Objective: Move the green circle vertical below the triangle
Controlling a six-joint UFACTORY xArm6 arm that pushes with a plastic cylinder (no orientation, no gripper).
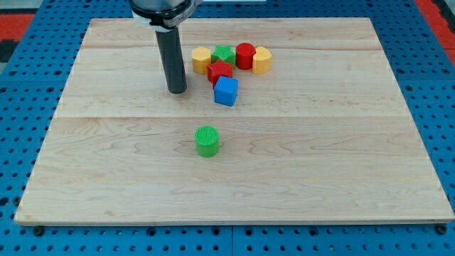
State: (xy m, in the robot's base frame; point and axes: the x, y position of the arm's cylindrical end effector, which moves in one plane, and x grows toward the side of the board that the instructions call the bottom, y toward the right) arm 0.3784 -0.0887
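The green circle [207, 141], a short ribbed cylinder, stands alone near the board's middle. My tip [177, 92] rests on the board above and to the left of it, well apart. To the tip's right is a cluster of blocks: a yellow hexagon [201, 58], a green star [225, 54], a red cylinder [245, 55], a yellow block [261, 60], a red star [220, 71] and a blue cube [226, 91]. I cannot make out a triangle among them. The yellow hexagon is the block nearest the tip.
The wooden board [341, 156] lies on a blue perforated table [21, 142]. The arm's dark body [162, 8] hangs over the board's top edge, above the tip.
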